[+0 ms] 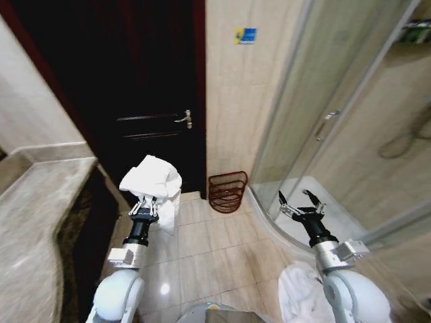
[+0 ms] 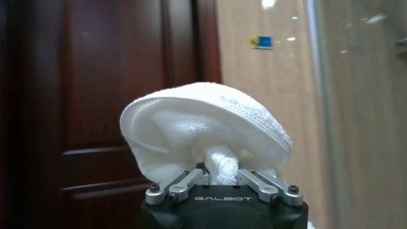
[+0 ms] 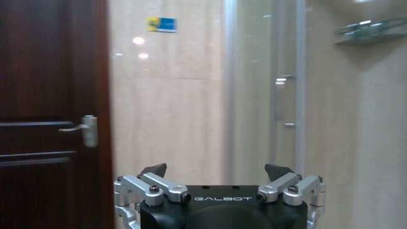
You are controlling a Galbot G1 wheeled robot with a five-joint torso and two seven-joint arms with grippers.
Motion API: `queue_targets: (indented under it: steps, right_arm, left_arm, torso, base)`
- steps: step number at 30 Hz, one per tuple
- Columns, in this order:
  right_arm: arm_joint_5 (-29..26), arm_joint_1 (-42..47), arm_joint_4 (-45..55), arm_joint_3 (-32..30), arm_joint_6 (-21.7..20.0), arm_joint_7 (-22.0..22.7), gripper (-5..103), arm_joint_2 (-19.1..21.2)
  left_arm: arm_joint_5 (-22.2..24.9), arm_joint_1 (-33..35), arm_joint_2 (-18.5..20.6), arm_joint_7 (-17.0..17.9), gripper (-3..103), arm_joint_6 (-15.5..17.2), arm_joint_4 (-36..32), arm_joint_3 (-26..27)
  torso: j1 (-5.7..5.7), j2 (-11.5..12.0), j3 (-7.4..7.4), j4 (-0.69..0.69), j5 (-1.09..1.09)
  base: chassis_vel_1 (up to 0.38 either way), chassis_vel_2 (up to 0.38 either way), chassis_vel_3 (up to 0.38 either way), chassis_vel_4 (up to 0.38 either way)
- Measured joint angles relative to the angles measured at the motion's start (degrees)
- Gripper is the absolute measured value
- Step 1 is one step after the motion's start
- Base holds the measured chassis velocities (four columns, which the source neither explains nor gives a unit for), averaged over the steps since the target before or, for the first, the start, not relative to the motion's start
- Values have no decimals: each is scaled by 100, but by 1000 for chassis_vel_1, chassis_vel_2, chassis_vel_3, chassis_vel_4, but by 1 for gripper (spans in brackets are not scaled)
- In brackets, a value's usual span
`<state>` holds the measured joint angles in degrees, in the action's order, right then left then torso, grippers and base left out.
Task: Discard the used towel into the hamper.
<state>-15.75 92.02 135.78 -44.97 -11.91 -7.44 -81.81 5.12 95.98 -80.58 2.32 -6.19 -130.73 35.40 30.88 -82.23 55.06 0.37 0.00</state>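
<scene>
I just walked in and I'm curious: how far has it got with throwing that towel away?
Picked up, not yet dropped. The left gripper is shut on the white towel, held up in front of the dark door. The hamper stands on the floor by the tiled wall, ahead and to the right, and the towel is not over it. The right gripper is open and holds nothing.

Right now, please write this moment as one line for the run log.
left gripper: shut on white towel, held up | right gripper: open, empty | hamper: on floor by wall, ahead | towel in hamper: not yet
</scene>
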Motion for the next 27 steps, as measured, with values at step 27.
queue_targets:
  steps: [27]
  right_arm:
    - [123,-80,-90,34,-35,362,100,-39]
  left_arm:
    - [576,-182,125,-379,12,69,254,5]
  torso:
    - [-1,0,0,1,0]
  base:
    - [-45,-20,-15,-44]
